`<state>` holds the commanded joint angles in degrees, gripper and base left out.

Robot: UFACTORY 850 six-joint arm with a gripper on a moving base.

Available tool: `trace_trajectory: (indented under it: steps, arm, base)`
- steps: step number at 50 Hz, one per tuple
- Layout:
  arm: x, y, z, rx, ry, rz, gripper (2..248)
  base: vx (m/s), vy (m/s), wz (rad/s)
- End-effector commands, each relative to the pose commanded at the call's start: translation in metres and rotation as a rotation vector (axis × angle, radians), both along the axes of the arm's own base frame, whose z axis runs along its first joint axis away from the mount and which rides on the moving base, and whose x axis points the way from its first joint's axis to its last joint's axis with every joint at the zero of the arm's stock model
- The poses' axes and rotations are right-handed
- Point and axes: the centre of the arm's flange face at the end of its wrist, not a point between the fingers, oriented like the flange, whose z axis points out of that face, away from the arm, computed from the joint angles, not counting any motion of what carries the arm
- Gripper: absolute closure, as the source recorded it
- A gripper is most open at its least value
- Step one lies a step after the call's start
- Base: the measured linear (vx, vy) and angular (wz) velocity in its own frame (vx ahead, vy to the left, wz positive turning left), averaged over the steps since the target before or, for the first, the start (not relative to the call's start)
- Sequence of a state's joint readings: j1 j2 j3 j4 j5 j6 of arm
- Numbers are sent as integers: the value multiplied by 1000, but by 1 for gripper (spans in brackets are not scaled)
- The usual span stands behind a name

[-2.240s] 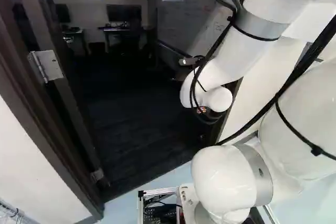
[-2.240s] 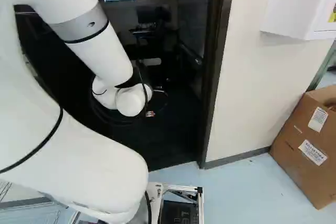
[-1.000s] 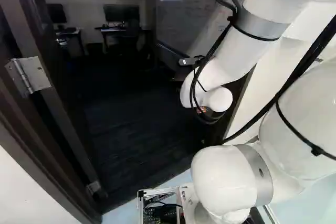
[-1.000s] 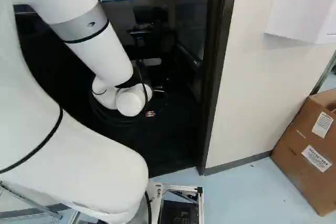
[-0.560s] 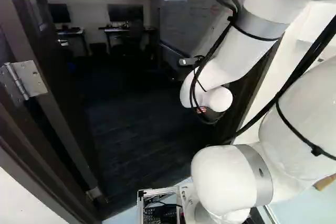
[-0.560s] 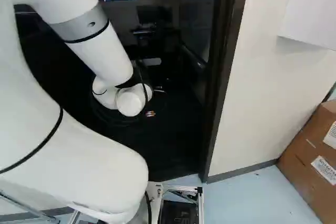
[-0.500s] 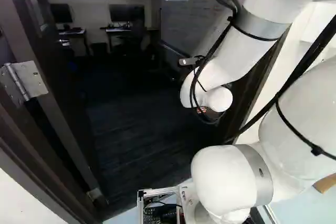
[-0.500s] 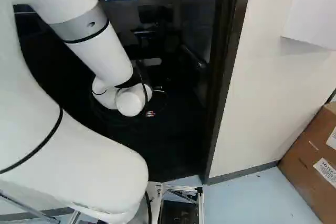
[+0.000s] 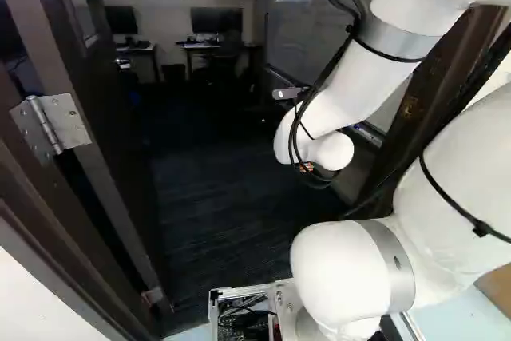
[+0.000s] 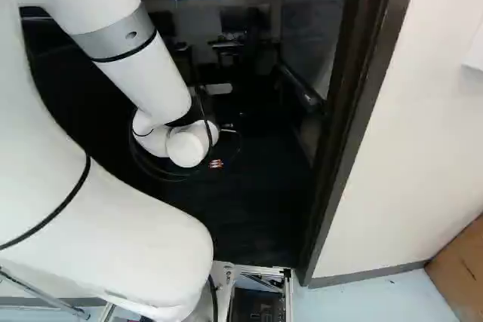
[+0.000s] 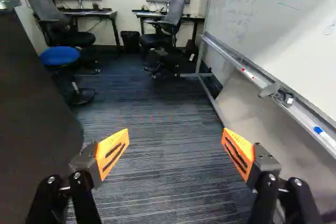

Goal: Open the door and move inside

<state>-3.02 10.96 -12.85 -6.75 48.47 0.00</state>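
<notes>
Peering past my wide-spread gripper (image 11: 175,140), I see dark striped carpet (image 11: 152,114) running to desks (image 11: 97,13) beyond a whiteboard (image 11: 268,19); the door (image 9: 116,125) stands open at the left base view's left.

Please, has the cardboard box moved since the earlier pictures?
No. In the right base view, the cardboard box still meets the same end of the visible baseboard. The base has moved, shifting the whole scene.
</notes>
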Motion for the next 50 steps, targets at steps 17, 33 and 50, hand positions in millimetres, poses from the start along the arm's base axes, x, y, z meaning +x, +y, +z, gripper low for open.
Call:
trace_trajectory:
  steps: [17,33,50]
  arm:
    - [0,0,0,0,0,0,3]
    - [0,0,0,0,0,0,3]
    - [0,0,0,0,0,0,3]
  base:
    - [126,49,228]
    - [130,49,226]
    - [116,23,101]
